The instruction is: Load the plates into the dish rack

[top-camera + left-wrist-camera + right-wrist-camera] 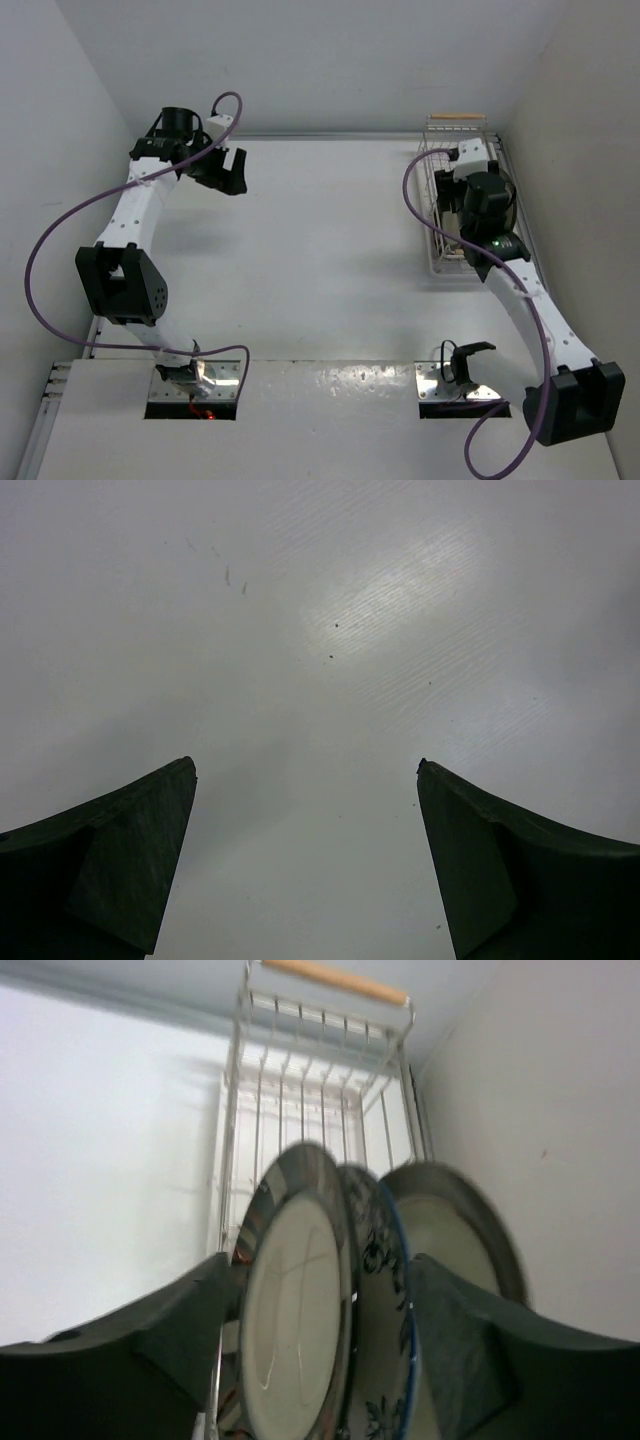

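The dish rack (438,165) stands at the far right against the wall; in the right wrist view its white wires (300,1090) and one wooden handle (335,980) show. Three plates stand on edge in it: the cream one with a dark striped rim (295,1310), the blue-and-white one (378,1290), and the cream one with a grey rim (455,1230). My right gripper (322,1260) is over the rack, jaws open, straddling the striped and blue-and-white plates. My left gripper (228,172) is open and empty above bare table at the far left (305,765).
The right wall (580,150) runs close beside the rack. The back wall (320,60) lies behind the table. Two metal mounting plates (200,375) sit at the near edge by the arm bases.
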You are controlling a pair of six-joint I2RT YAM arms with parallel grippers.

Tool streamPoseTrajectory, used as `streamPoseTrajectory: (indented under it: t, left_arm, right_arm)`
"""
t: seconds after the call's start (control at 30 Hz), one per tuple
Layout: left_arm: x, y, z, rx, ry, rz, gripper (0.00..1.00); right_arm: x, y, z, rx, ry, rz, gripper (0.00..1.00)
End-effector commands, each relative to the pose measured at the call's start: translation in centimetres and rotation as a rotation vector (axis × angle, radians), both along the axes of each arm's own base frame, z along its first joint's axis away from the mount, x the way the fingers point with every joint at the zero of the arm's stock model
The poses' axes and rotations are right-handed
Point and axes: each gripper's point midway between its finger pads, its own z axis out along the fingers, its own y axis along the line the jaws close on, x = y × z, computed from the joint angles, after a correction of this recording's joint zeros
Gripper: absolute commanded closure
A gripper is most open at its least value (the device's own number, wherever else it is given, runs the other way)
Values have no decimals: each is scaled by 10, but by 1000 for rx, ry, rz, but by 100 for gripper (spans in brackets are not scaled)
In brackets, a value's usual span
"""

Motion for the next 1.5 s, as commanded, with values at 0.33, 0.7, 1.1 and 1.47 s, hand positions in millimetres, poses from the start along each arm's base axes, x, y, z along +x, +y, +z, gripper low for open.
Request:
streamPoseTrajectory:
  t: [0.33, 0.7, 1.1, 1.47]
  left_arm:
    - [-37, 39, -33, 45, 49, 96, 4]
    - [-98, 69, -92, 156, 142, 181, 4]
    - [-123, 70, -110, 184, 117, 177, 4]
    - [-123, 69, -105, 173, 72, 196, 4]
  right_arm:
    - [-106, 73, 47, 332, 150, 383, 0]
    - [-182, 96, -102, 870, 349, 179, 0]
    - [-204, 78, -164, 1019, 377, -98, 0]
    - [-205, 68, -170, 1057, 372, -215, 0]
